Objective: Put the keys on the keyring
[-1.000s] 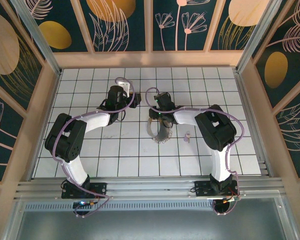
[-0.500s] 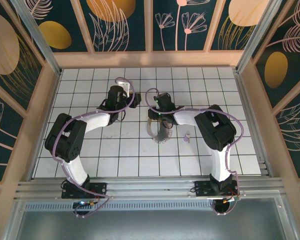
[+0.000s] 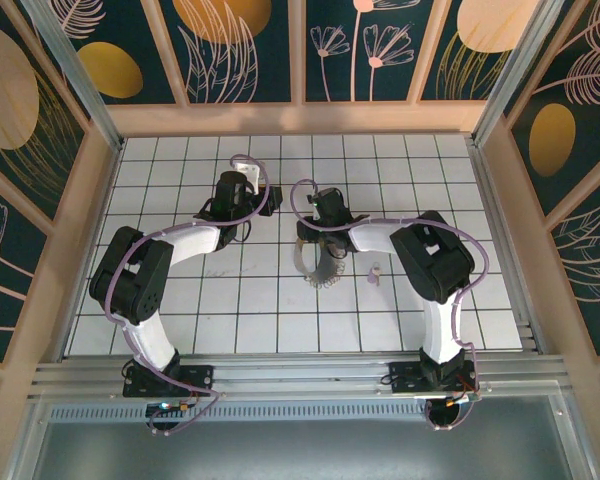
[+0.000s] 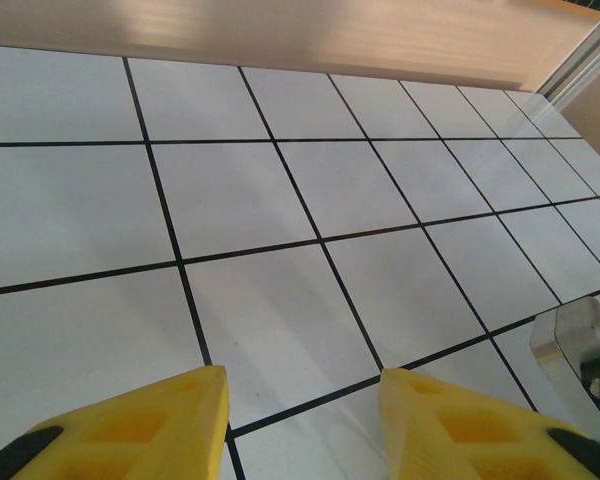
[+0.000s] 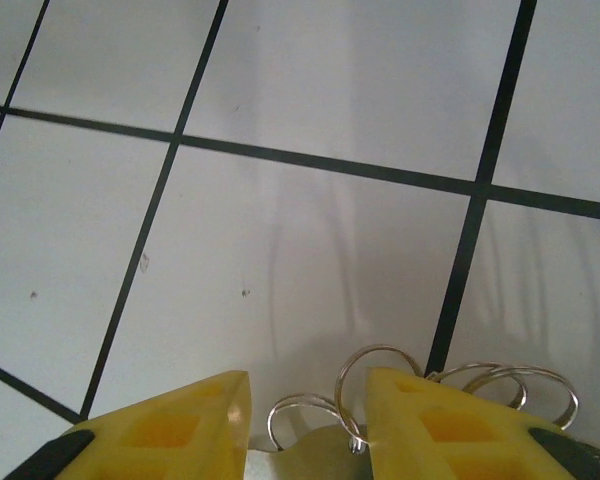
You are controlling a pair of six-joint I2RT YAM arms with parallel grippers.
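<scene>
White tiled floor [image 3: 180, 310], thin black grout lines, soft sheen. Walls [image 3: 400, 45]: dark teal panels, gold ovals, pink leaf and flower outlines, light wooden frames [image 3: 300, 118]. Aluminium rails [image 3: 300, 375] along near edge; grey metal sheet [image 3: 300, 440] below. Even light.

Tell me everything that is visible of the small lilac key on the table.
The key is a tiny pale lilac piece; its finer parts are too small to tell. It lies loose on a white tile of the table, right of the keyring and apart from it. Only the table touches it; no jaws hold it.
</scene>
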